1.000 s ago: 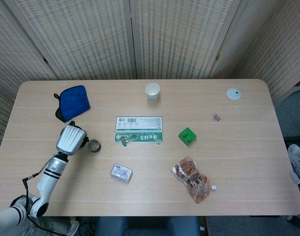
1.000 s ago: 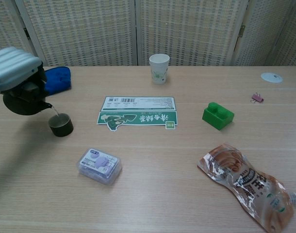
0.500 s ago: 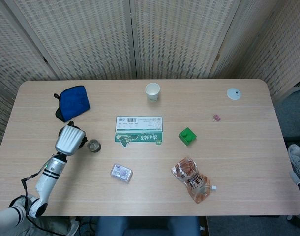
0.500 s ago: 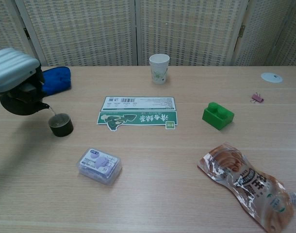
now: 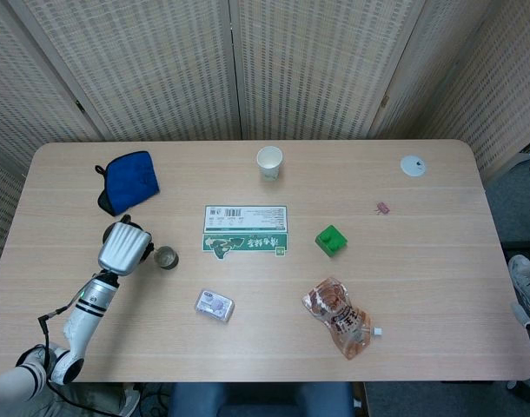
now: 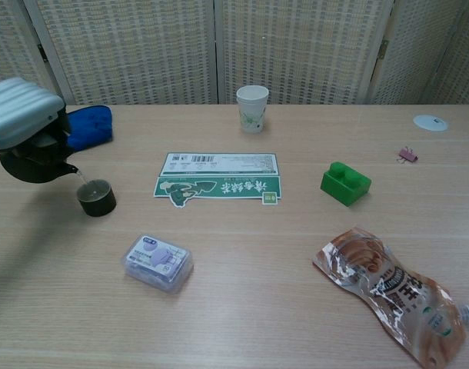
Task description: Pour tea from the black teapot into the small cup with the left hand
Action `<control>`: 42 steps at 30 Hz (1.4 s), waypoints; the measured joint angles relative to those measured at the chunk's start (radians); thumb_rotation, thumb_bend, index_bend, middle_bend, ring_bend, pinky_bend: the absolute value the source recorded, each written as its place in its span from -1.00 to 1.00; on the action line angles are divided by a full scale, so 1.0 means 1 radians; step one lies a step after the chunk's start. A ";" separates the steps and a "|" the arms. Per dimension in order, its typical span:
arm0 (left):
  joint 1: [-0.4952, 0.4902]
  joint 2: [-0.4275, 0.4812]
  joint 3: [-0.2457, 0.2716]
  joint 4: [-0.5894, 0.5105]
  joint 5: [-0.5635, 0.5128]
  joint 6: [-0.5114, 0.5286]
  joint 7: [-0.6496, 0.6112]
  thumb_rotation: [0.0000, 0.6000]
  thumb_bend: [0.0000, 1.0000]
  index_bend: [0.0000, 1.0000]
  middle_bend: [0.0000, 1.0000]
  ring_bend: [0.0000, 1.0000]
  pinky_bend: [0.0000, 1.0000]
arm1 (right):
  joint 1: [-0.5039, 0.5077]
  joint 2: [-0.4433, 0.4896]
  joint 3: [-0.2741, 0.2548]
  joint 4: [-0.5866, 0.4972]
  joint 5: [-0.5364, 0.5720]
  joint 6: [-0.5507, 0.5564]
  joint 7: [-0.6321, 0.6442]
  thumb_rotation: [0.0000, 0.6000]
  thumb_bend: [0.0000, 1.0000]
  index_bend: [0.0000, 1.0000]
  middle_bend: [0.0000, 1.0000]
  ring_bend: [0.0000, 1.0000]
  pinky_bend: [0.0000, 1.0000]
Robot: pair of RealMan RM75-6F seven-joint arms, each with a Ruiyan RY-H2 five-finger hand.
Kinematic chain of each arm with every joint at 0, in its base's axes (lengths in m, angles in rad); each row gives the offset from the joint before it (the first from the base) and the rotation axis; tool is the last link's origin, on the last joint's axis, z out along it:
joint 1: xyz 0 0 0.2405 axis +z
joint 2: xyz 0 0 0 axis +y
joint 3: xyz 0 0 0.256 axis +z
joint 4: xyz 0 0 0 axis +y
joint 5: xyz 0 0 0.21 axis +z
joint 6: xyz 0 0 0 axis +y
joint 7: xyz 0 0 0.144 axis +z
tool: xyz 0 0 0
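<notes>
My left hand (image 6: 19,114) (image 5: 122,247) grips the black teapot (image 6: 36,160) at the table's left side and holds it in the air, tilted with its spout down toward the small dark cup (image 6: 96,197) (image 5: 166,257). A thin stream of tea runs from the spout into the cup in the chest view. In the head view the hand's silver back covers most of the teapot. The cup stands upright on the table just right of the hand. My right hand appears in neither view.
A blue cloth (image 5: 130,181) lies behind the left hand. A green-and-white card (image 5: 245,231) lies mid-table, a small clear box (image 5: 214,305) in front of it. Further right are a paper cup (image 5: 269,162), green brick (image 5: 331,240), snack pouch (image 5: 337,316), pink clip (image 5: 383,208) and white lid (image 5: 413,165).
The left hand and teapot have stayed in place by the cup over the last second; the pouring stream continues. Nothing else moved.
</notes>
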 measured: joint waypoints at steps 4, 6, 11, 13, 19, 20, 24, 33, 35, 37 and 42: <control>-0.001 -0.001 0.000 0.003 0.001 0.001 0.002 1.00 -0.19 1.00 1.00 1.00 -0.10 | 0.000 0.000 0.000 0.000 0.000 -0.001 0.001 1.00 -0.67 -0.24 -0.33 -0.49 -0.61; -0.001 -0.001 0.000 0.003 0.002 0.001 0.002 1.00 -0.19 1.00 1.00 1.00 -0.10 | 0.001 -0.001 0.000 0.001 0.000 -0.001 0.002 1.00 -0.67 -0.24 -0.33 -0.49 -0.61; -0.002 -0.001 0.002 0.008 0.007 0.004 0.009 1.00 -0.19 1.00 1.00 1.00 -0.10 | 0.002 -0.001 0.000 0.002 -0.001 -0.002 0.003 1.00 -0.67 -0.24 -0.33 -0.49 -0.61; -0.002 -0.002 0.003 0.010 0.010 0.006 0.013 1.00 -0.19 1.00 1.00 1.00 -0.10 | 0.002 -0.001 0.001 0.003 0.000 -0.002 0.003 1.00 -0.67 -0.24 -0.33 -0.49 -0.61; -0.002 -0.003 0.003 0.011 0.011 0.009 0.016 1.00 -0.19 1.00 1.00 1.00 -0.10 | 0.000 -0.002 0.000 0.004 -0.001 -0.001 0.004 1.00 -0.67 -0.24 -0.33 -0.49 -0.61; -0.002 -0.003 0.003 0.011 0.011 0.009 0.017 1.00 -0.19 1.00 1.00 1.00 -0.10 | 0.000 -0.002 0.000 0.004 -0.001 0.000 0.004 1.00 -0.67 -0.24 -0.33 -0.49 -0.61; -0.002 -0.003 0.002 0.008 0.010 0.009 0.016 1.00 -0.19 1.00 1.00 1.00 -0.10 | -0.001 -0.001 0.001 0.004 -0.001 0.002 0.005 1.00 -0.67 -0.24 -0.33 -0.49 -0.61; 0.003 0.000 -0.009 -0.020 -0.016 -0.005 -0.018 1.00 -0.19 1.00 1.00 1.00 -0.09 | -0.004 -0.001 0.000 0.004 -0.002 0.005 0.005 1.00 -0.67 -0.24 -0.33 -0.49 -0.61; 0.006 0.002 -0.016 -0.037 -0.032 -0.013 -0.039 0.99 -0.19 1.00 1.00 1.00 -0.09 | -0.004 -0.001 0.000 0.003 -0.001 0.005 0.005 1.00 -0.67 -0.24 -0.33 -0.49 -0.61; 0.009 0.005 -0.027 -0.060 -0.054 -0.024 -0.068 0.99 -0.19 1.00 1.00 1.00 -0.09 | -0.004 -0.001 0.000 0.002 -0.001 0.005 0.003 1.00 -0.67 -0.24 -0.33 -0.49 -0.61; 0.015 0.010 -0.053 -0.095 -0.091 -0.037 -0.146 0.99 -0.19 1.00 1.00 1.00 -0.09 | -0.003 -0.001 0.000 -0.003 -0.001 0.004 -0.003 1.00 -0.67 -0.24 -0.33 -0.49 -0.61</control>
